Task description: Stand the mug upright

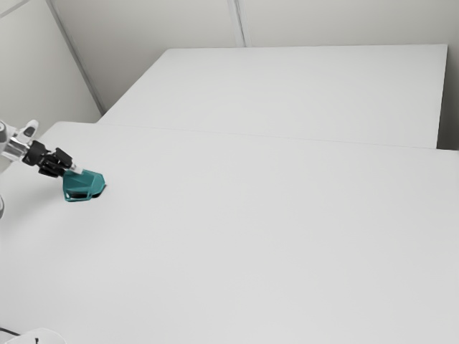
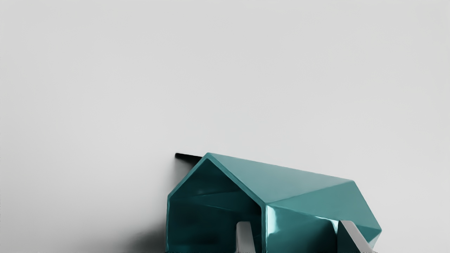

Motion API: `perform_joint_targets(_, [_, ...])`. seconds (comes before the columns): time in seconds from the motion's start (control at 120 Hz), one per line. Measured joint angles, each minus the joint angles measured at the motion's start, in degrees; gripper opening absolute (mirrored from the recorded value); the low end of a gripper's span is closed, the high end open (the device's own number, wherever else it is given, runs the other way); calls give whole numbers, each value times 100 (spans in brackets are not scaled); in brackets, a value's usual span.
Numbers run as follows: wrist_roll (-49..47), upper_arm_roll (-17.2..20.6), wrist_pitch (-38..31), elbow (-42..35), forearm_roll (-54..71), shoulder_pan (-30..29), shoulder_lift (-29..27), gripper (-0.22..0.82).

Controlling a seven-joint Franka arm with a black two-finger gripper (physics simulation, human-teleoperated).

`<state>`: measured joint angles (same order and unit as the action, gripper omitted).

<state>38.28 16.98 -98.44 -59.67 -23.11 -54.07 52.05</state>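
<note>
Pale walls [image 1: 36,79], exterior view; mug [image 2: 302,196] mouth, wrist view.

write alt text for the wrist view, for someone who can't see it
A teal faceted mug lies on its side on a pale tabletop, its dark open mouth showing. Two gray fingers stand apart at the bottom edge, one at the mouth, the other beside the mug's outer wall.

Your claw [image 1: 70,168]: right at teal mug [image 1: 86,182] | white tabletop [image 1: 251,229]: beneath it | rounded white object [image 1: 44,335]: well apart from you
</note>
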Motion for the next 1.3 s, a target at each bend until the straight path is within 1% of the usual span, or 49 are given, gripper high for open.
perform_joint_targets(0.075, [-53,33,47,11,-43,-20,-5,8])
perform_joint_targets(0.2, [-129,45,108,12,-188,-26,-6,-2])
perform_joint_targets(0.3, [-183,50,149,8,-324,-25,-7,-7])
perform_joint_targets(0.425, [-255,150,196,7,-435,-19,-11,-12])
perform_joint_targets(0.633, [-374,209,241,1,-525,0,-32,-16])
perform_joint_targets(0.9, [-563,311,282,-20,-528,144,-101,-16])
perform_joint_targets(1.067, [-722,252,294,-81,-207,496,-470,-16])
perform_joint_targets(1.233, [-921,223,288,-577,195,830,-1328,-16])
perform_joint_targets(1.3, [-1007,-68,278,-705,266,1275,-1600,-16])
